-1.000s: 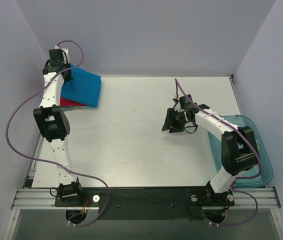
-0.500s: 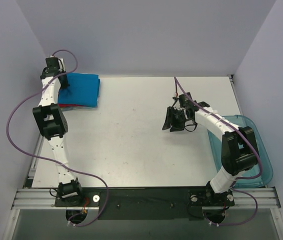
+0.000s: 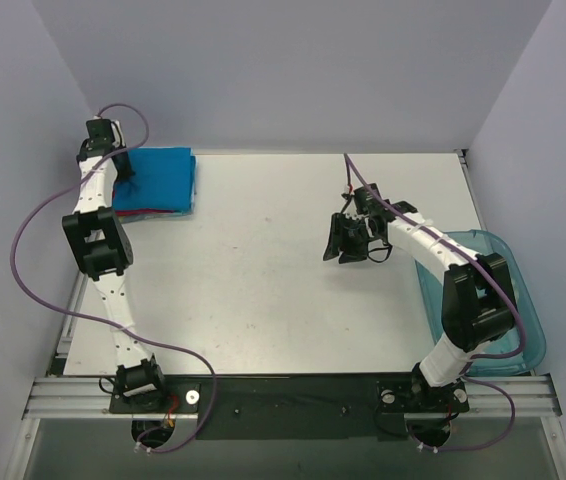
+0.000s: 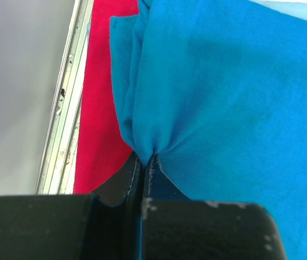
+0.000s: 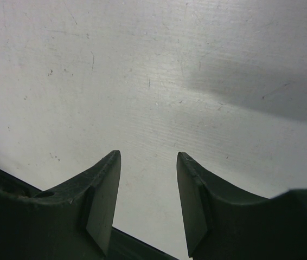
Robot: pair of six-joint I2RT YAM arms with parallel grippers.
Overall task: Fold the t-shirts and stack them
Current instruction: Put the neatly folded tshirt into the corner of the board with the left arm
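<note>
A folded bright blue t-shirt [image 3: 161, 177] lies at the table's far left corner on top of a red t-shirt [image 3: 135, 213], whose edge shows along the near side. In the left wrist view the blue t-shirt [image 4: 224, 92] bunches into my left gripper [image 4: 144, 158], which is shut on its edge, with the red t-shirt [image 4: 100, 108] beneath. My left gripper [image 3: 123, 172] sits at the stack's left side. My right gripper [image 3: 341, 243] hovers over bare table right of centre, open with nothing between its fingers [image 5: 106, 187].
A translucent blue plastic bin [image 3: 508, 300] sits at the table's right edge, under the right arm's elbow. The table's metal left rim [image 4: 66, 108] runs just beside the shirts. Walls close in at the back and both sides.
My left gripper has drawn the blue t-shirt leftward and lowered it, so it now lies squarer over the red one. The right arm has barely moved.
</note>
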